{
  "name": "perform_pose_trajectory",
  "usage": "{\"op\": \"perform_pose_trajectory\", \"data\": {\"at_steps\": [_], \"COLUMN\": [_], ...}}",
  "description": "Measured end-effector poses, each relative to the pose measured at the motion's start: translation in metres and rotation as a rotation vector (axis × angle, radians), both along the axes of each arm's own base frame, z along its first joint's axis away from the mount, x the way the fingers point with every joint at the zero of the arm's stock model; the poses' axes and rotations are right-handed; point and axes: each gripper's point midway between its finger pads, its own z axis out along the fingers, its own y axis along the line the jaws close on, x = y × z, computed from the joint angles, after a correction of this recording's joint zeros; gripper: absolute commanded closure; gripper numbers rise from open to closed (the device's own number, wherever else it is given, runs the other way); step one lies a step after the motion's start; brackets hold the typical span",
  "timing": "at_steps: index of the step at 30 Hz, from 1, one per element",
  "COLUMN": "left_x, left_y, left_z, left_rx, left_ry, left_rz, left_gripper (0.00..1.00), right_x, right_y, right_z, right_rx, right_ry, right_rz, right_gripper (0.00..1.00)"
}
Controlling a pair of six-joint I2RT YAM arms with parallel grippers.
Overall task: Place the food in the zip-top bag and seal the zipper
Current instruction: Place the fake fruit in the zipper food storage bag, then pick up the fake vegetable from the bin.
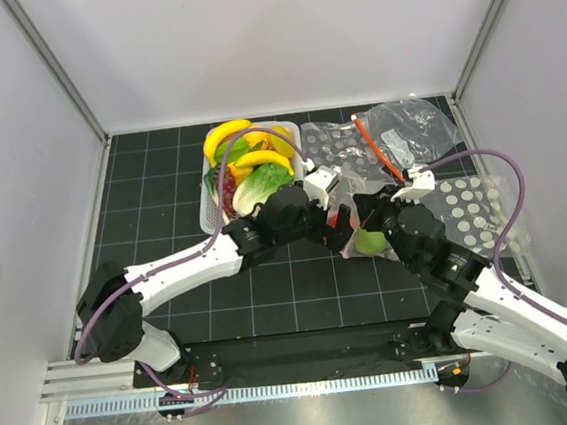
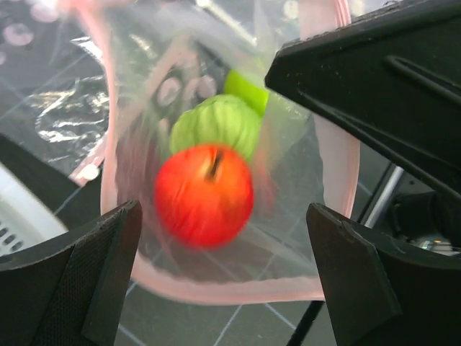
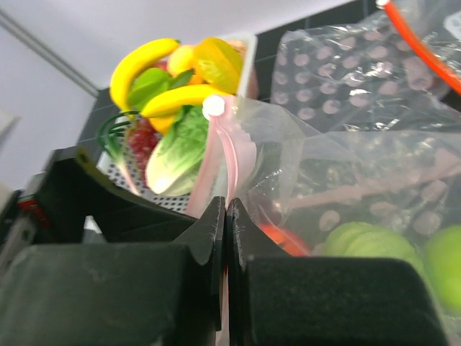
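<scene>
Left gripper (image 2: 223, 270): jaws wide apart, black pads on either side of the bag mouth, gripping nothing.
Right gripper (image 3: 225, 216): jaws pressed together on the narrow pale pink zipper strip (image 3: 231, 162), lifting that edge.
Transparent thin plastic zip-top bag (image 2: 151, 79): centre of the mat, between the 2 grippers, its mouth standing open as a pink-rimmed loop.
Food in bag: glossy red toy apple (image 2: 204, 194), blurred, just inside the mouth and touching neither pad; behind it a ribbed green toy piece (image 2: 216, 124) and a smooth lime-green piece (image 2: 245, 88).
Food in basket: white mesh basket (image 1: 206, 215) just left of the bag, holding 2 yellow toy bananas (image 1: 228, 134), a green toy lettuce (image 1: 261, 185), plus orange and red pieces.
Clutter: crumpled clear bag with orange-red strip (image 1: 396, 131) behind; white-dotted clear sheets (image 1: 343, 148) beneath and to the right.
Obstruction: both wrists crowd over the mouth in the top view, hiding most of the bag.
Edges: white walls on 3 sides; bare black gridded mat (image 1: 160, 184) to the left and beside the arm bases.
</scene>
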Motion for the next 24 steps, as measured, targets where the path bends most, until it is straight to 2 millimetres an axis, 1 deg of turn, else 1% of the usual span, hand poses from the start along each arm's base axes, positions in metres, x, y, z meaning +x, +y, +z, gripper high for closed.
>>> {"op": "perform_pose_trajectory", "data": {"at_steps": [3,5,10,12,14,16,17,19,20,22,24], "left_x": [0.004,0.008,0.022,0.038,0.064,0.089,0.101,0.118,0.124,0.129,0.132], "left_y": [0.008,0.017,0.056,0.079,0.108,0.140,0.158,0.184,0.194,0.208,0.216], "left_z": [-0.002,0.002,0.033,0.046,0.048,0.039,0.030,0.015,0.005,-0.016,-0.035], "left_rx": [0.035,0.054,0.029,-0.001,-0.018,-0.006,0.016,0.058,0.090,0.162,0.231], "left_ry": [-0.014,-0.036,-0.113,-0.122,-0.102,-0.069,-0.043,-0.019,-0.006,0.021,0.041], "left_rz": [0.035,0.072,0.224,0.319,0.441,0.561,0.627,0.714,0.748,0.793,0.819], "left_gripper": [0.00,0.00,0.00,0.00,0.00,0.00,0.00,0.00,0.00,0.00,0.00], "right_x": [0.004,0.005,0.006,0.006,0.006,0.007,0.007,0.007,0.007,0.008,0.008], "right_y": [-0.007,-0.012,-0.019,-0.020,-0.020,-0.020,-0.020,-0.020,-0.020,-0.020,-0.019], "right_z": [-0.010,-0.014,-0.015,-0.014,-0.015,-0.015,-0.015,-0.015,-0.015,-0.016,-0.017], "right_rx": [-0.028,-0.039,-0.045,-0.045,-0.047,-0.049,-0.050,-0.051,-0.052,-0.054,-0.055], "right_ry": [0.033,0.045,0.048,0.048,0.050,0.051,0.052,0.053,0.054,0.055,0.057], "right_rz": [-0.051,-0.078,-0.116,-0.122,-0.126,-0.128,-0.129,-0.129,-0.129,-0.129,-0.128], "right_gripper": [0.99,0.99,0.99,0.99,0.99,0.99,0.99,0.99,0.99,0.99,0.99]}}
